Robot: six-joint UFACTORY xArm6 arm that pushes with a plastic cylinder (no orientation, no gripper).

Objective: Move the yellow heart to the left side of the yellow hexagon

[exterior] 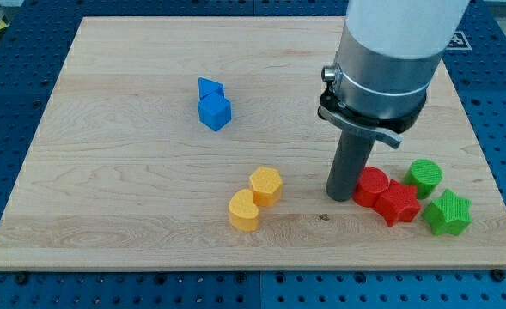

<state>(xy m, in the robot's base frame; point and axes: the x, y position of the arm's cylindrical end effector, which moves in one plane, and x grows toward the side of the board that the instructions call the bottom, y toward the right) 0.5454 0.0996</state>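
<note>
My tip rests on the board, touching no block I can tell. The heart lies toward the view's left of it, touching the hexagon.

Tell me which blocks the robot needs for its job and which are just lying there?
Needed:
yellow heart
yellow hexagon, touching the heart
my tip, to their right, beside the red blocks

Just lying about:
two blue blocks
red cylinder
red star
green cylinder
green star
</note>
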